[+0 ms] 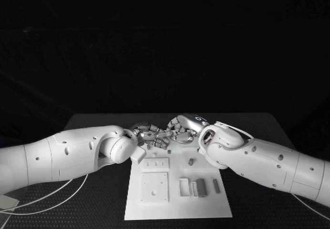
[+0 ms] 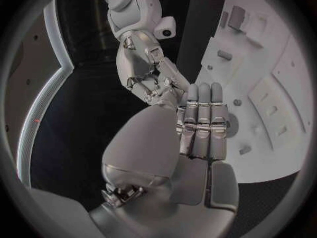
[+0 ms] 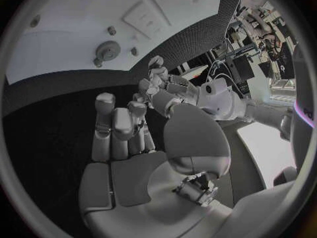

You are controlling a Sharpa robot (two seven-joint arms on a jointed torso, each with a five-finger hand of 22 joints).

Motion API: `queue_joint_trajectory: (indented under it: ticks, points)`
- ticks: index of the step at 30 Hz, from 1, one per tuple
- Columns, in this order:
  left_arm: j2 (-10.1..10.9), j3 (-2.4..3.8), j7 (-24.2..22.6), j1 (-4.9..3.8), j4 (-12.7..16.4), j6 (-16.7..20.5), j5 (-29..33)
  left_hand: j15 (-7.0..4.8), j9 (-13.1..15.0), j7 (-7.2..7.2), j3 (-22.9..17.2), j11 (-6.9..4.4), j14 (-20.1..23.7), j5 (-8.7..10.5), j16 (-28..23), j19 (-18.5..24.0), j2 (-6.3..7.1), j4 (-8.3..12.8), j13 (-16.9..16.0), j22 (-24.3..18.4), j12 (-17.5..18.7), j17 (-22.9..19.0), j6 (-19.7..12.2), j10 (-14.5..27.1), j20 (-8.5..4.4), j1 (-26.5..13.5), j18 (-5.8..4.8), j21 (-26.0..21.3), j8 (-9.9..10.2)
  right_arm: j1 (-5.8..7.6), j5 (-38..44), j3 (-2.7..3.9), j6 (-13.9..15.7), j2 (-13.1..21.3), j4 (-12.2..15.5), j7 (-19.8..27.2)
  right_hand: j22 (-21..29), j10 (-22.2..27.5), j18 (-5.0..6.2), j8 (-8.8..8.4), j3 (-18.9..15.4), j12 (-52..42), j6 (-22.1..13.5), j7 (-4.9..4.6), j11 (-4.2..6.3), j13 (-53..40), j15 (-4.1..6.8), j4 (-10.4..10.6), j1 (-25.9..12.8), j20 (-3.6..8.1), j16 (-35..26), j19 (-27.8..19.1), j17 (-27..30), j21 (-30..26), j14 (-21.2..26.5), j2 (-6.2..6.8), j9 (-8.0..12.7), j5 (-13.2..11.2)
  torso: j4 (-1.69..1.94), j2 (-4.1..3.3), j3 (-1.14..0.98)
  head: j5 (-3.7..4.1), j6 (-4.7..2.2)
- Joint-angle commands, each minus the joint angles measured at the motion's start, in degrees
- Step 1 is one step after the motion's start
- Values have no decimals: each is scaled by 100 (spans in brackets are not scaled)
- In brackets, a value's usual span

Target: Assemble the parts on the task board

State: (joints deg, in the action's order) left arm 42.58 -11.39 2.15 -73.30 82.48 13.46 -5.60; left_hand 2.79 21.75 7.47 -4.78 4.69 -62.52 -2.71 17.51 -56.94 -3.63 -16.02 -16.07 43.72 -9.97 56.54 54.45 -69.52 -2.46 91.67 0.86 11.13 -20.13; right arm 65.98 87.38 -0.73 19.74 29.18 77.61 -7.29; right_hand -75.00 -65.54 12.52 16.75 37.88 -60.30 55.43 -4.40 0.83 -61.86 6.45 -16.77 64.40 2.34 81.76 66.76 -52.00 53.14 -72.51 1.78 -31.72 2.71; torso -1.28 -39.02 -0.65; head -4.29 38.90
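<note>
The white task board [image 1: 175,200] lies in the middle of the black table. Several small grey parts [image 1: 199,187] stand in a row on its right side, and another part [image 1: 190,162] stands further back. Both hands meet above the board's far end. My left hand [image 1: 146,133] has its fingers [image 2: 203,116] straight and side by side, holding a small part together with the right hand. My right hand [image 1: 184,127] is close beside it, its fingers [image 3: 115,124] partly bent over a bare palm. The right hand [image 2: 150,76] hangs just past the left fingertips, and the left hand [image 3: 156,82] shows beyond the right hand.
The board [image 3: 79,26] carries raised square plates [image 1: 155,185] on its left half and a round fitting [image 3: 108,50] near its far end. Black table surface [image 1: 89,200] runs along both sides of the board. A white cable [image 1: 48,193] trails at the front left.
</note>
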Motion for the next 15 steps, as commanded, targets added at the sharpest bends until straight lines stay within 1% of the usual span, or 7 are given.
queue_joint_trajectory:
  ticks: [1, 6, 9, 15]
  points:
    - [-10, 29, -229, -29, 17, 37, 28, -1, 6, -21, 1, -9, -30, -19, -8, 5, -22, -39, -8, 10, 2, 13, 80, -35, -29, 30, 29, -24, -34, -37, 0, -26, -173, -6, 30, 41, -77, -39, 248, 66, 23, 39, 180, -131, -11, 8, 35, 0, -4, 30, -29, 6, 9, -5, 5, -40, -95, 19, 0, -2, 0, 3, 0]
    - [-4, 29, -226, -29, 0, 80, 41, -11, 12, -21, 25, -19, -51, -18, 3, -13, -35, -54, -21, 24, -2, 36, 105, -65, -41, -23, 26, -18, -44, -50, 0, -26, -146, 29, 78, 31, -77, -39, 248, 66, 22, 39, 180, -131, -11, 8, 35, 0, -6, 30, -30, 6, 9, -6, 4, -39, -95, 19, 3, 0, 0, 4, -3]
    - [6, 29, -216, -29, -14, 108, 45, -18, 14, -19, 30, -25, -61, -18, 7, -20, -72, -58, -28, 32, -2, 50, 115, -78, -48, -65, 24, -17, -47, -61, 4, -26, -123, 65, 114, 10, -77, -39, 248, 65, 22, 39, 180, -131, -11, 8, 35, -1, -6, 31, -31, 6, 9, -6, 4, -38, -96, 19, 5, -1, 1, 3, -2]
    - [28, 29, -197, -29, -24, 112, 45, -22, 16, -18, 30, -29, -64, -19, 10, -21, -101, -51, -33, 37, 0, 60, 120, -86, -54, -79, 24, -19, -47, -76, 6, -26, -101, 115, 142, -14, -77, -40, 248, 64, 22, 40, 181, -130, -10, 8, 36, -2, -6, 31, -31, 7, 9, -7, 3, -34, -96, 19, -3, 1, 1, -2, 0]
